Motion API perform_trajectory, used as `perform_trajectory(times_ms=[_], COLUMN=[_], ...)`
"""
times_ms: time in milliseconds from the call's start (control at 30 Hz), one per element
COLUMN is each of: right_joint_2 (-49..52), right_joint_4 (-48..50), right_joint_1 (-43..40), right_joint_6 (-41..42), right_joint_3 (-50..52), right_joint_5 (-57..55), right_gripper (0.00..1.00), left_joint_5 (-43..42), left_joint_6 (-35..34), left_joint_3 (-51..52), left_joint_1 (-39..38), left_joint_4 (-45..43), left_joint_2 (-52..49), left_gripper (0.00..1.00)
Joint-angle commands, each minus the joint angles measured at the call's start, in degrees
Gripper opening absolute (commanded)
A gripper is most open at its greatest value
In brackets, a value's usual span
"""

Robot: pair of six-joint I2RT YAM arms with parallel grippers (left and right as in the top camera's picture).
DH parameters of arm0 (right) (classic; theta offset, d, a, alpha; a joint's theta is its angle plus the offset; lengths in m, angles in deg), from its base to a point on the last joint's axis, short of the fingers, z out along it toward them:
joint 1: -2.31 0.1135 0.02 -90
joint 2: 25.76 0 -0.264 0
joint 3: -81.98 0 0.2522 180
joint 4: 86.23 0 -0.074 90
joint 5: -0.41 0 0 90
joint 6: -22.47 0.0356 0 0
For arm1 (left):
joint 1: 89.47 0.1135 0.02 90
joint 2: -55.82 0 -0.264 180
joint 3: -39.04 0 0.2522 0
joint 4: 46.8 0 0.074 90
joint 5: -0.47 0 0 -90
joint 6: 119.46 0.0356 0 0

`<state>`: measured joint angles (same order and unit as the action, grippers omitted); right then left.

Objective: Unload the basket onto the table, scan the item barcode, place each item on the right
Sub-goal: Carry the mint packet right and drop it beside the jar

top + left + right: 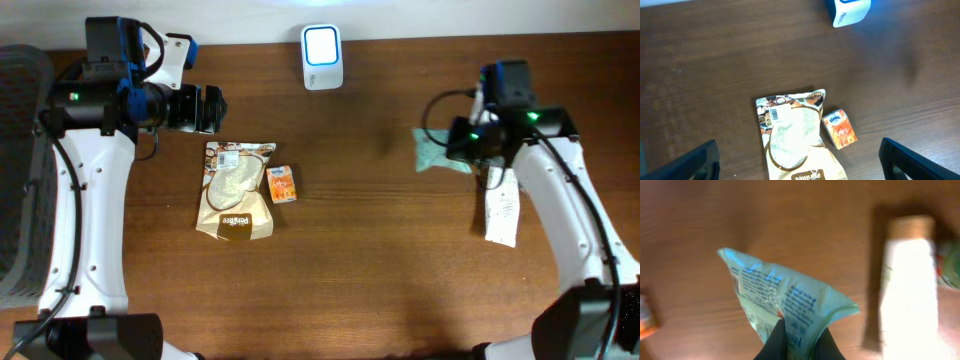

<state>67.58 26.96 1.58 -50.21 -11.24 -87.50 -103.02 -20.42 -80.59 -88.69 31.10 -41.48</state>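
Right gripper [799,340]: closed tight, pinching one corner of the green packet [785,297], so the printed side hangs free.
Packet: looks lifted off the table, right of the scanner [322,56] and well apart from it.
Left gripper [212,108]: jaws wide, empty, hovering above the brown bag [792,137].
Next, I reckon: carry the packet right and put it down by the white one.

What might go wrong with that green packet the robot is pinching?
1. The right gripper pinches the green packet only at one corner, so it might slip out or swing.
2. The packet looks crumpled, and no barcode shows on the side in view, so the scanner may not have read it.
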Motion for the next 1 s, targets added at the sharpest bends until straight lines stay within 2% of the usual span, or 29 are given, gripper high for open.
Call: perform_trajectory(times_ms=[0,267,467,700,967], right_joint_2=[0.04,0.04,0.07,0.07,0.48], right_joint_4=[4.07,15.56,16.76,16.24,25.07], right_joint_1=[-6.62,-12.96,-13.18,-13.29,-13.27], right_joint_6=[3.17,5.97,8.72,10.54,10.88], right_joint_3=[5.4,10.19,10.19,10.19,10.19], right_joint_5=[0.39,0.04,-10.54,-13.68,-17.42], right_gripper=[0.04,0.04,0.04,0.04,0.04], left_joint_5=[-0.2,-0.2,-0.2,-0.2,-0.2], left_joint_6=[0.94,0.94,0.94,0.94,0.94], left_joint_3=[-0.2,-0.2,-0.2,-0.2,-0.2], left_joint_1=[0.15,0.11,0.15,0.15,0.15], left_joint_4=[0.04,0.04,0.04,0.04,0.04], left_joint_2=[-0.17,-0.17,-0.17,-0.17,-0.17], left_gripper=[0.99,0.99,0.99,0.99,0.99])
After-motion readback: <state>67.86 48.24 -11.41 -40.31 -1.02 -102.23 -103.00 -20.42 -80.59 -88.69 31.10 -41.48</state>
